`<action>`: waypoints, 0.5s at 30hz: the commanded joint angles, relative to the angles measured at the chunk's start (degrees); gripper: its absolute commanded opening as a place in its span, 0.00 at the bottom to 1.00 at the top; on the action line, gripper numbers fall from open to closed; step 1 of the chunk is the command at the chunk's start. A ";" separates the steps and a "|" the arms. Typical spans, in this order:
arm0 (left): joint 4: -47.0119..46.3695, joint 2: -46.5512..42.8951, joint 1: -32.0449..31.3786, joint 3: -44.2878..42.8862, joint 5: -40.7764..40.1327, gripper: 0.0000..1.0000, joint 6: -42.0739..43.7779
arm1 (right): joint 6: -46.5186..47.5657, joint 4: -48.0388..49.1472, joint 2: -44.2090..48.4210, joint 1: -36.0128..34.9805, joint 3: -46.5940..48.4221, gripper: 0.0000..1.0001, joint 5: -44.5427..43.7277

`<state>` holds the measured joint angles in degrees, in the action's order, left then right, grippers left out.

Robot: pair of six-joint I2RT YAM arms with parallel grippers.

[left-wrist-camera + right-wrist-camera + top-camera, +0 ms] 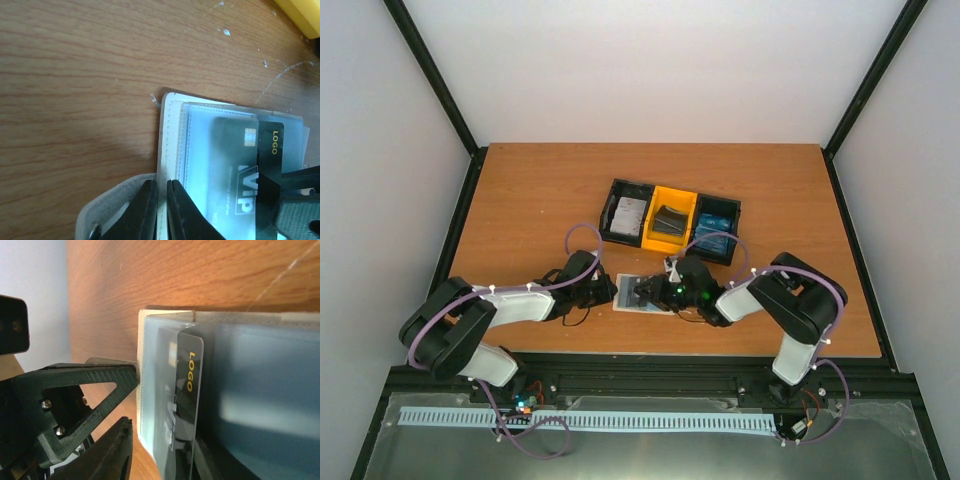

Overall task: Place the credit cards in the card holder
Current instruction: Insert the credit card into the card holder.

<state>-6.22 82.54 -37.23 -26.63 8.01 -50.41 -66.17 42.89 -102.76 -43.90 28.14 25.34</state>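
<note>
Card: the dark card [270,150], yellow "LOGO" and pale "VIP" lettering, sits partway inside a clear sleeve [200,150]. One strip along its outer edge shows bare.
Holder: the card holder [170,130] lies open and flat on the table [540,200], front-centre between the two arms and just in front of the tray [648,214]. Its cream stitched edge is toward the left arm.
Left claw: the left gripper [161,195] is pinched narrow on that cream edge, pinning the holder down.
Right claw: the right gripper [653,294] is at the card's bare side, right against or just beside it. Cannot tell whether the fingers grip the card or stand off it.
Not yet loaded: grey-white cards, more dark cards and blue cards, a stack in each tray compartment.
Step in hand (my read): seating the dark card fully in its sleeve.
Doing it well: push along the sleeve's own line, low and flat to the table. Press at the middle of the bare edge so the card goes in square, not corner-first.
Anchor: the left pinch should take the push, otherwise the holder slides across the wood.
Watch: the film looks thin and could buckle or ride up with the card, so ease off if it wrinkles.
Finish: stop once the bare strip is under the film.
</note>
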 commanded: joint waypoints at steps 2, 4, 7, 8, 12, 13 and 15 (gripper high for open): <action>2.63 -0.64 -0.30 -1.37 2.47 0.08 0.95 | 4.90 -18.26 6.38 -1.94 2.42 0.35 -7.14; 2.43 -1.01 -0.30 -1.40 3.04 0.10 1.08 | 6.47 -25.13 7.96 -2.98 4.42 0.38 -10.58; 1.97 -1.07 -0.30 -1.40 3.99 0.11 1.65 | 6.83 -32.00 9.73 -4.00 6.42 0.39 -14.87; 1.69 -0.95 -0.30 -1.34 4.40 0.12 1.67 | 7.08 -34.95 9.91 -4.31 7.26 0.40 -16.36; -0.71 -1.18 -0.29 0.06 6.98 0.13 1.14 | 7.85 -40.87 9.03 -6.02 11.53 0.42 -19.91; -1.05 -1.31 -0.30 0.31 7.17 0.13 1.14 | 7.86 -42.19 8.54 -6.48 12.50 0.43 -20.84; -0.80 -1.54 -0.29 0.33 7.05 0.13 1.49 | 7.34 -45.24 7.80 -7.28 14.08 0.44 -23.26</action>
<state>-6.13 82.32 -37.30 -26.59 13.19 -49.98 -59.51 8.10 -93.78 -49.34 39.24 9.54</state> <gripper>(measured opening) 0.127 0.428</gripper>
